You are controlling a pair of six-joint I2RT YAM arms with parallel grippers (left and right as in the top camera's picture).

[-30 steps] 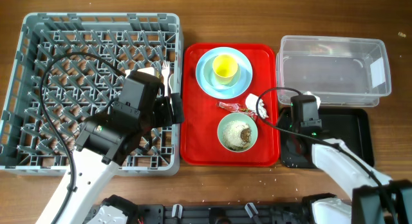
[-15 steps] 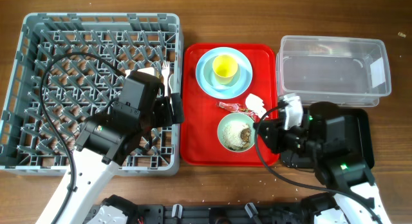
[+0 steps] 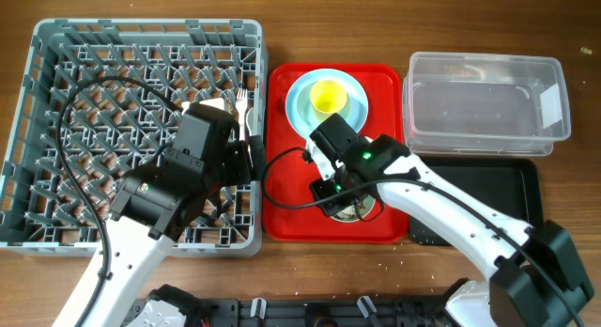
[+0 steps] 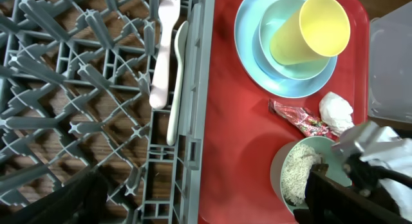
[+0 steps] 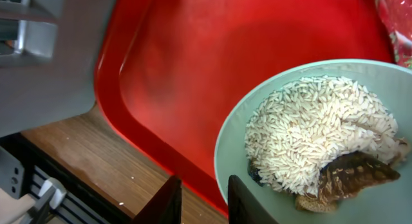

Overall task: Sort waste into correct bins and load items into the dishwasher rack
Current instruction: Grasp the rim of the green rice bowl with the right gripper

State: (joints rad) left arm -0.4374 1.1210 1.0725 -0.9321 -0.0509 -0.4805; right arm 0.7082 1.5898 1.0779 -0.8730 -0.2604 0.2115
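Swinging in from the black tray [image 3: 516, 186], my right arm now hangs over the red tray [image 3: 291, 195]. Left claw [image 3: 254, 161], spread wide, sits at the dishwasher rack's [image 3: 56, 45] 3 o'clock edge. Right claw [image 5: 206, 198], narrow, straddles the rice bowl's [image 5: 226, 143] rim at the tray's 6 o'clock end.

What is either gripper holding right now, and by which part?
Nothing. The right gripper hangs open at the rim of the mint-green bowl; the left gripper is open and empty.
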